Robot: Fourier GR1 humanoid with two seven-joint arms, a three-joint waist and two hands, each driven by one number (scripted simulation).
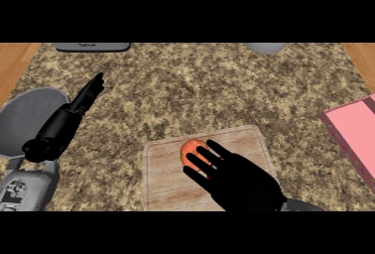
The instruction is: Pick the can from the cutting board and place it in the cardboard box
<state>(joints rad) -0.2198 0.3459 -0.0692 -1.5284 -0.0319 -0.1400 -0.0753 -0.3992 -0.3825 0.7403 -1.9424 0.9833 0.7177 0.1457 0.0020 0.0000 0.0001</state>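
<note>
Pink box [353, 133] at the table's [190, 89] right edge. My right robot hand [242, 182], fingers spread, covers the can [190, 148] on the cutting board [164, 186]; left robot hand [86, 95] rests open.

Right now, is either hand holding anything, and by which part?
Nothing is held. The right hand spreads straight fingers over the orange can, which lies on the wooden cutting board; the left hand rests open at the view's left.

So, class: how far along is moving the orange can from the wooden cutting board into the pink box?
Done: nothing yet; the orange can lies on the wooden cutting board. In hand: the fingers of the right hand lie straight over it, not curled round it. Remaining: grasp, lift, place in the pink box at right.
</note>
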